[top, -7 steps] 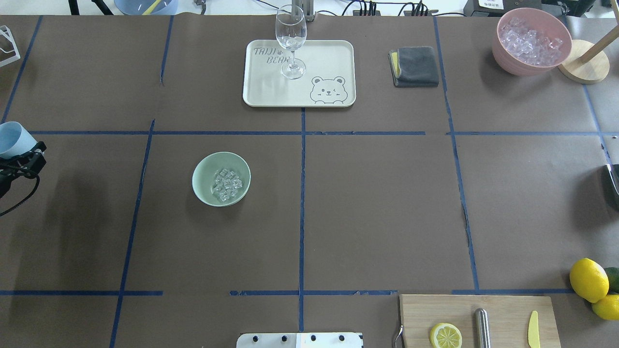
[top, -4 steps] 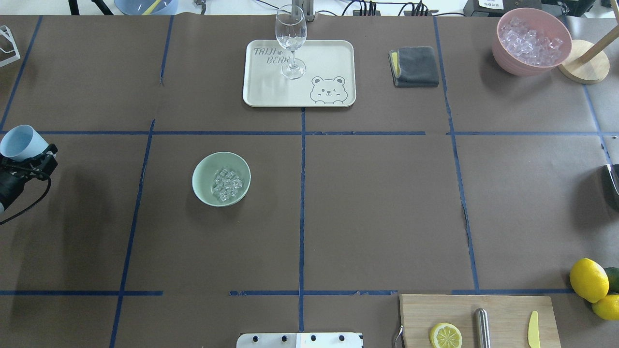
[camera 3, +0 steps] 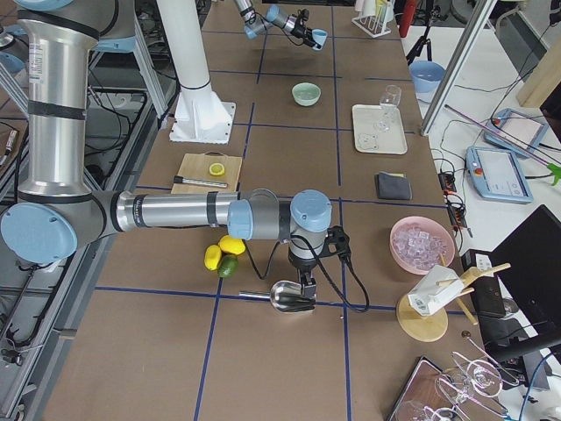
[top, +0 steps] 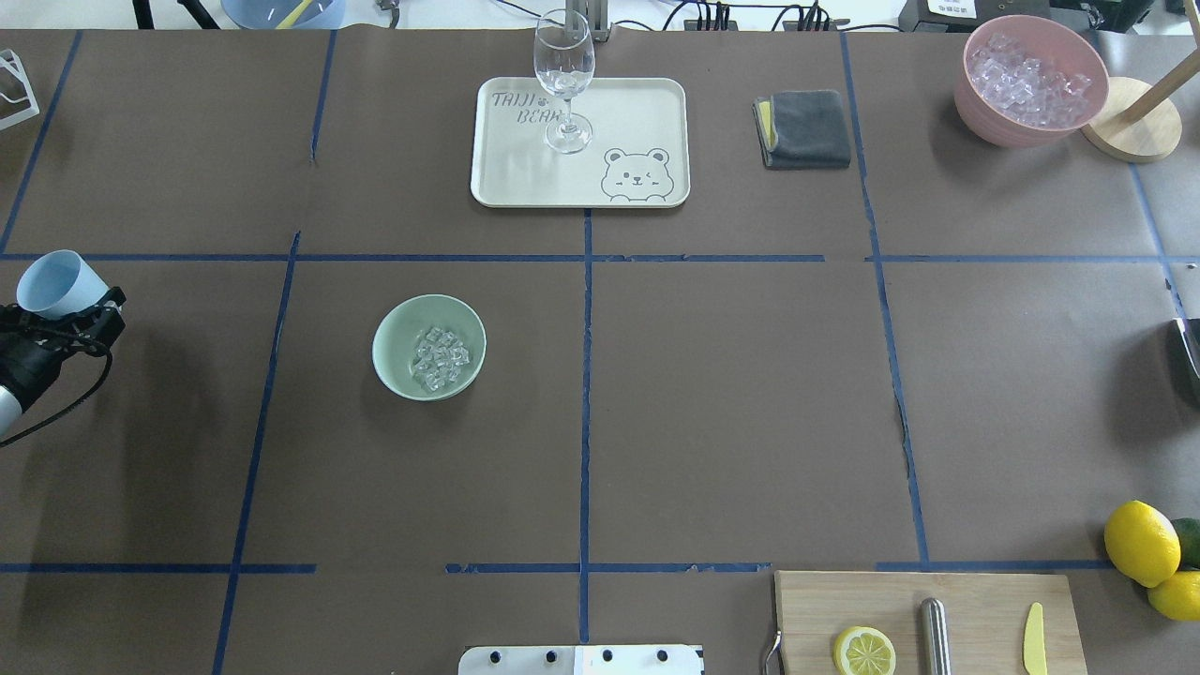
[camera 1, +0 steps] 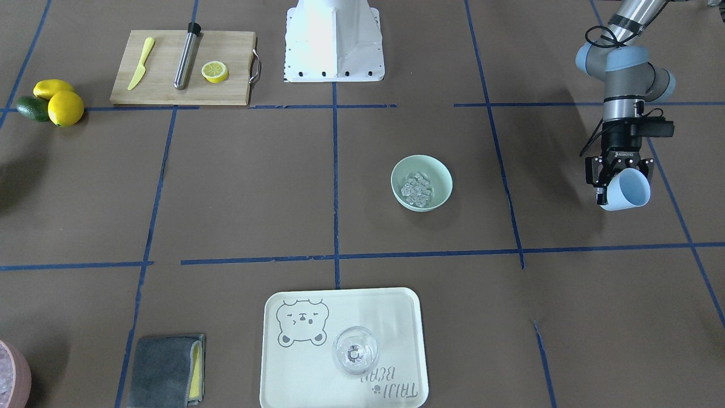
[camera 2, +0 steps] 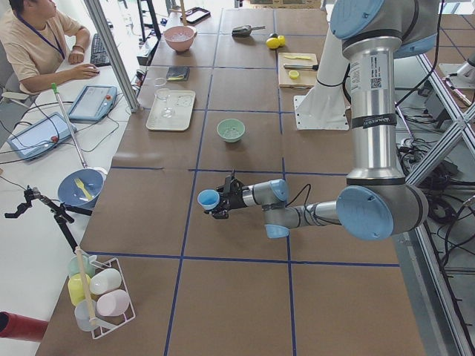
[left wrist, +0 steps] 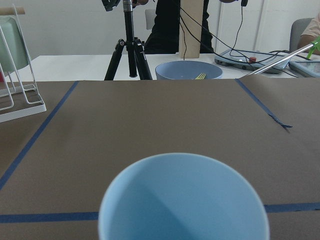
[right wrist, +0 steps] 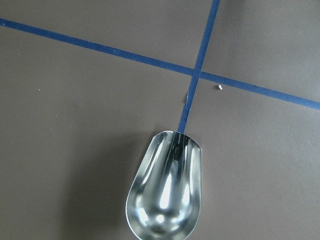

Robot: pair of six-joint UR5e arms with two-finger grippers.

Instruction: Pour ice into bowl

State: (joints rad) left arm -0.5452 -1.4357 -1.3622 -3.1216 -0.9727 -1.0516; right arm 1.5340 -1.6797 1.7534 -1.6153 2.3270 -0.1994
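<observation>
The pale mint-green bowl (top: pixel 398 330) (camera 1: pixel 439 173) stands left of the table's centre, and a small heap of clear ice (top: pixel 439 358) (camera 1: pixel 416 188) lies in it. Far to its left, near the table's edge, my left gripper (top: pixel 77 309) (camera 1: pixel 617 180) is shut on a light blue cup (top: pixel 54 283) (camera 1: pixel 626 190) (left wrist: pixel 182 200). The cup stands upright, set down on the table, and looks empty inside. The right gripper (camera 3: pixel 303 294) hangs over a metal scoop (right wrist: pixel 165 200) near the right edge. I cannot tell whether it is open or shut.
At the back, a cream tray (top: pixel 637 112) carries a wine glass (top: pixel 564 84). A grey cloth (top: pixel 806 128) and a pink container of ice (top: pixel 1029 80) stand further right. A cutting board (top: pixel 975 600) with a lemon half lies at the front right, beside lemons (top: pixel 1142 542).
The left gripper has carried the blue cup to the right in the overhead view, further in over the table. The bowl and its ice have not moved.
</observation>
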